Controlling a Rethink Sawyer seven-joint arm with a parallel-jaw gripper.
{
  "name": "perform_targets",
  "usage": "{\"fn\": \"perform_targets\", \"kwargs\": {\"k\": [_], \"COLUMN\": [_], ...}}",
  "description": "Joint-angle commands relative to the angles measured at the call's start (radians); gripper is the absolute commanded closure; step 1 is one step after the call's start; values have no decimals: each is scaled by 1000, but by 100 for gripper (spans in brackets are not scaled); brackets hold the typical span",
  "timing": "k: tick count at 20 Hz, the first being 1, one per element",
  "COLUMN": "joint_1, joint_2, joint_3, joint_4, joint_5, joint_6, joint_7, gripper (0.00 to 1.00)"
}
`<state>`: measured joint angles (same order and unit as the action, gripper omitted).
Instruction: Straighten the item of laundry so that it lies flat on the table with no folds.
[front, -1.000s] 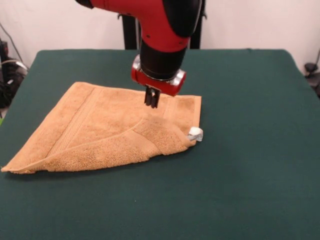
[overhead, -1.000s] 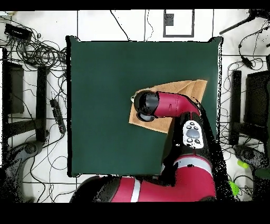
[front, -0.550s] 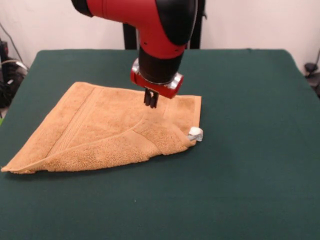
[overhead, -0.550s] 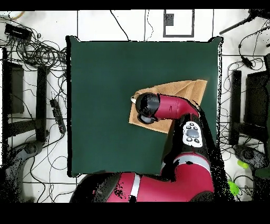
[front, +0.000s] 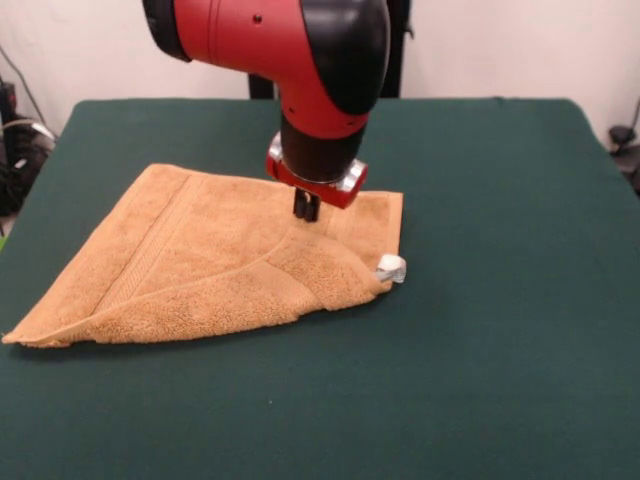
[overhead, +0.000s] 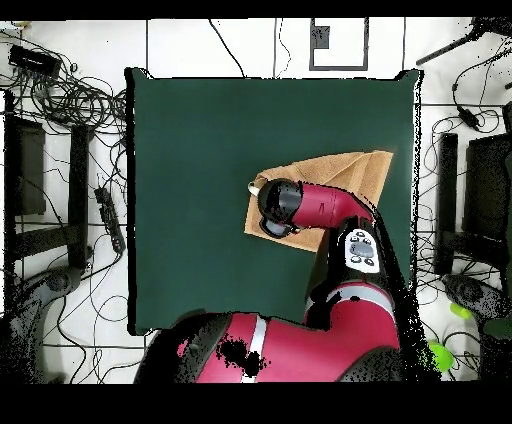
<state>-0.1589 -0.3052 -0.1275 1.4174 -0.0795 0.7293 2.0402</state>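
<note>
A: Where does the job stand?

B: The towel (front: 215, 255) is not flat yet. It lies on the table (front: 480, 330) left of centre in the front view, its near part doubled over in a diagonal flap, the white tag (front: 390, 267) at the right corner.

A: And the gripper (front: 306, 206)?

B: It hangs just above the towel's far right part, fingers pressed together, holding nothing. That looks like lining up for a grasp.

A: Next move?

B: Probably opening, dropping to the flap's edge near the tag, and pulling it outward to undo the fold.

A: Anything in the way?

B: Nothing on the table. Overhead, the arm (overhead: 320, 205) covers much of the towel; cables (overhead: 75, 95) lie on the floor.
</note>
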Motion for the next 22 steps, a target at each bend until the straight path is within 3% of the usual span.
{"fn": "perform_targets", "kwargs": {"k": [1, 6, 22], "joint_1": [25, 35, 80], "joint_2": [54, 64, 3], "joint_3": [94, 95, 37], "joint_4": [15, -16, -24], "joint_5": [70, 45, 5], "joint_6": [-172, -277, -389], "joint_7": [208, 200, 217], "gripper": [100, 100, 100]}}
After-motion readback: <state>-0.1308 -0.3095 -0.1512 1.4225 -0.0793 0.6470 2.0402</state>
